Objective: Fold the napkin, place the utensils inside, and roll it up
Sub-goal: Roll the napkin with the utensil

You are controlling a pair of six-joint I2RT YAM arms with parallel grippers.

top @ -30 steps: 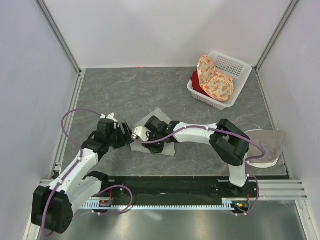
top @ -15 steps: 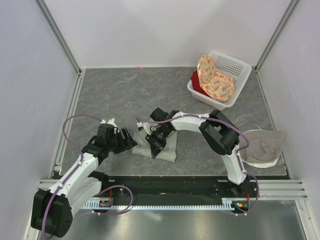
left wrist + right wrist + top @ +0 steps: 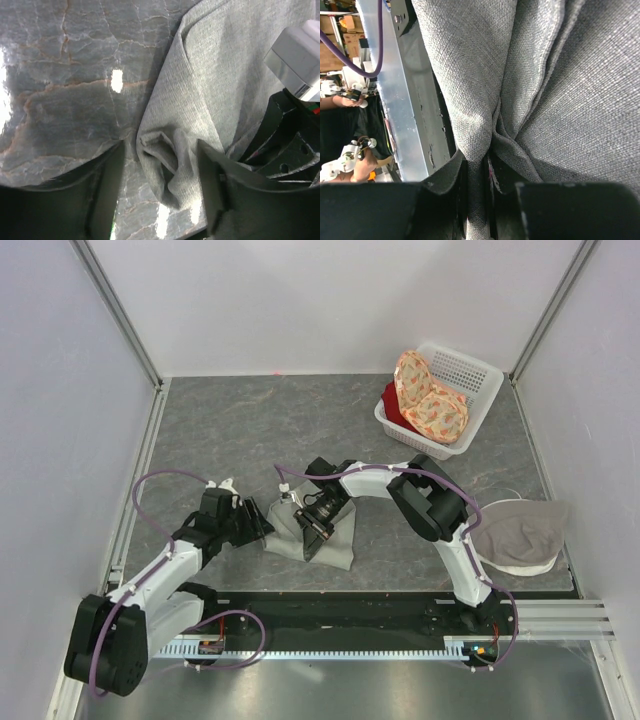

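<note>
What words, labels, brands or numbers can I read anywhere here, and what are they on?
None can be read.
On the orange floral-patterned cloths in the white plastic basket: pattern only, no lettering.
On the plain sage-grey cloth napkin: no print.
On the brown cardboard boxes in a corner of the right wrist view: too blurred to read.

The sage-grey square napkin point(image 3: 220, 90) is matt, coarse-woven cloth; the grey veined marble-look tabletop point(image 3: 65, 75) gleams glossy; the white latticed basket point(image 3: 462, 368) looks plastic.
</note>
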